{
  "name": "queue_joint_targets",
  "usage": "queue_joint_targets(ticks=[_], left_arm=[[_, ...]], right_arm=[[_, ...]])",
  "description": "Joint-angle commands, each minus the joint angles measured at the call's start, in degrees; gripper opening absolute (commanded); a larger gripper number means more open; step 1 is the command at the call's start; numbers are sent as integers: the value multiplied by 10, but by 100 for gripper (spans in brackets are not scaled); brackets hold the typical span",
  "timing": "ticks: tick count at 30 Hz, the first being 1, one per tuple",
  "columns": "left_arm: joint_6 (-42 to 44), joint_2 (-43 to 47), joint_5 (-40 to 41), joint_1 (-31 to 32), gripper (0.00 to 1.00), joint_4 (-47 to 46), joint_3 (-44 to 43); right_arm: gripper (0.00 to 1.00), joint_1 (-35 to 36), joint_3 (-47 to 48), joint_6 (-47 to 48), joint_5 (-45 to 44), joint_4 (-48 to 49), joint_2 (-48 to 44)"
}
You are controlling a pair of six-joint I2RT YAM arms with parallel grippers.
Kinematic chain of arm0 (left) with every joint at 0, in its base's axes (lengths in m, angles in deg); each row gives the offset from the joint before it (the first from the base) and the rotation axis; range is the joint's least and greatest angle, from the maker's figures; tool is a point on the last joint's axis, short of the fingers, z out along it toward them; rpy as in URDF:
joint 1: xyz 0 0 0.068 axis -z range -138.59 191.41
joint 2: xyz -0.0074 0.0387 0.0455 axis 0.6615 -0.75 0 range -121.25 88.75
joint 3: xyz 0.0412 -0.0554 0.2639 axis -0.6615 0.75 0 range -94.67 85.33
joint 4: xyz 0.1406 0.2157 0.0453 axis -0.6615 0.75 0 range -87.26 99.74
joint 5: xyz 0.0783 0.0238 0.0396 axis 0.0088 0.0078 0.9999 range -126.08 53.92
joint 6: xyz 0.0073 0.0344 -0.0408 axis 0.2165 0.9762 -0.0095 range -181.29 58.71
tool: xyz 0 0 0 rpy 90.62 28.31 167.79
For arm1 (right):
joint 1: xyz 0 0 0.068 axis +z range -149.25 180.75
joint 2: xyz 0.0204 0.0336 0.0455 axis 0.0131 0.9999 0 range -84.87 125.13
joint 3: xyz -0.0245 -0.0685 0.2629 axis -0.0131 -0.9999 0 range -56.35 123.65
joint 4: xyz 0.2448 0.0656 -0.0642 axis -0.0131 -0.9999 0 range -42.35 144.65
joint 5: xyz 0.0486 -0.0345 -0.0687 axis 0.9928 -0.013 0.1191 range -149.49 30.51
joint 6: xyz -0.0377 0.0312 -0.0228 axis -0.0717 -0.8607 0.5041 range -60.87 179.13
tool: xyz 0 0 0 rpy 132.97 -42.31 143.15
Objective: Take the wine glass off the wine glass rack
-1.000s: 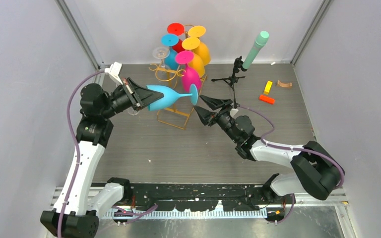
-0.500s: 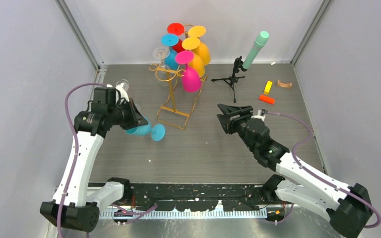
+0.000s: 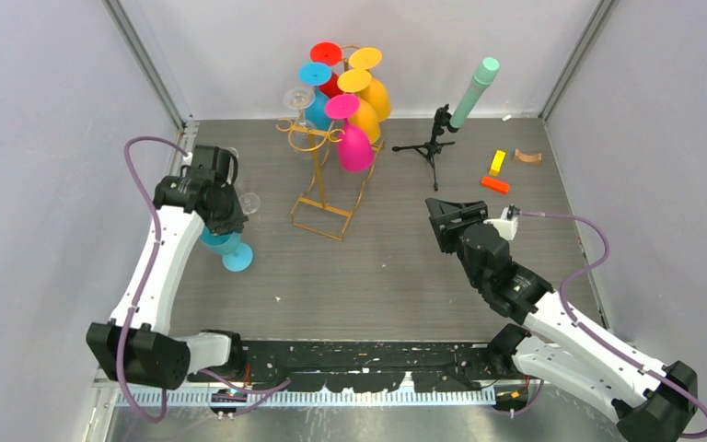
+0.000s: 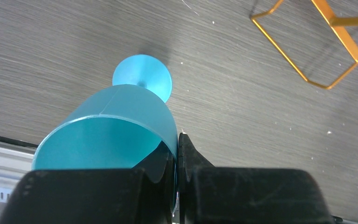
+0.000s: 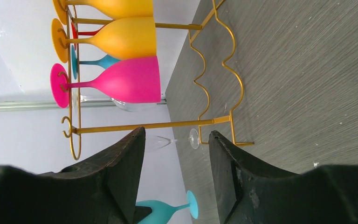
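Resting or nearly resting on the table [image 3: 377, 267], the blue glass [image 3: 226, 247] stood upright, well left of the rack [image 3: 317, 180]; whether its foot touched could not be told. The left gripper [image 4: 177, 154] was clamped on the bowl's rim, one finger inside and one outside. The right gripper [image 5: 177, 135] gaped empty, facing the rack. Judging by this, the set-down was in hand; next called for seating the foot flat, then releasing without tipping.
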Motion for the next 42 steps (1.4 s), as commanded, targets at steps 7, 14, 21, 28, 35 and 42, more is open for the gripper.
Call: queue_joint_targets(ticks=[7,14,21,28,35,42], left_arm=[[11,-110,23,-41,0,-77,-47],[-13,-166,3,-54,0,-125,-45],[-8,-189,0,-60,1,-157,-37],[-4,-172,17,-61,15,-173,-28],[-2,-162,31,-61,41,-159,-37],[9,-125,34,-61,76,-119,-75]], right_arm=[[57,-2,11,35,-67,-8,-30],[57,-3,23,62,-93,-23,-44],[57,-3,27,94,-100,-23,-52],[57,-3,27,96,-98,-22,-46],[58,-3,34,101,-89,-23,-38],[65,-3,59,119,-51,-26,-17]])
